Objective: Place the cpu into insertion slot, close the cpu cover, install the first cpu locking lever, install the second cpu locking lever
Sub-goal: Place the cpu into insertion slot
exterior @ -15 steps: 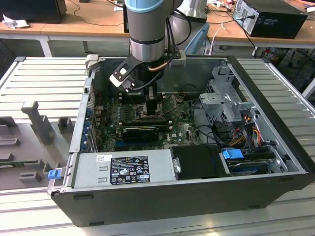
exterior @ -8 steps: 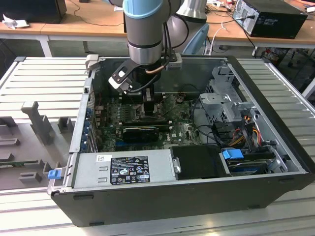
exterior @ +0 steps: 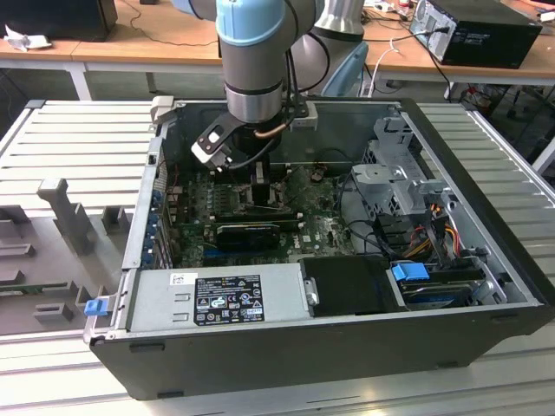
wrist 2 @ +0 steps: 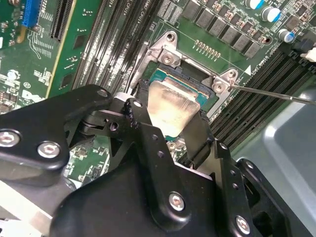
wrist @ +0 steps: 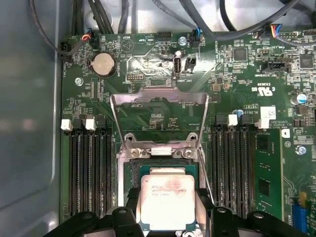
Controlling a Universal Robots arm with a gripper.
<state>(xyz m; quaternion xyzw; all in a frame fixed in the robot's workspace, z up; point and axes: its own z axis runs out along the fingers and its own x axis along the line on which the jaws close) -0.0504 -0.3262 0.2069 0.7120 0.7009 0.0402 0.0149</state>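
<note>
Clearly the first step is in hand: getting the cpu (wrist: 168,200) into the insertion slot (wrist: 148,165). In the exterior view the arm reaches down into the open computer case (exterior: 260,347), which lies on its side on the ribbed table (exterior: 69,139). The gripper (exterior: 263,186) is low over the motherboard (wrist: 237,74), toward the far wall and a little to the exterior view's left of the middle.

In both wrist views the gripper (wrist: 168,207) appears to be grasping the cpu, one black finger against each of two opposite edges, pale metal face up. The chip sits directly over the slot, between the banks of memory slots (wrist: 89,173). Whether it already rests on the contacts or hangs just above them I cannot tell.

The cpu cover (wrist: 158,95) is swung open on its hinge, clear of the slot and not yet closed. A thin wire locking lever (wrist 2: 271,93) stands free beside the socket's corner.

As I judge it, the placement calls for the chip to be square and level with the slot's rim. It should settle under almost no force, since a tilted or shifted chip could harm the contacts.
</note>
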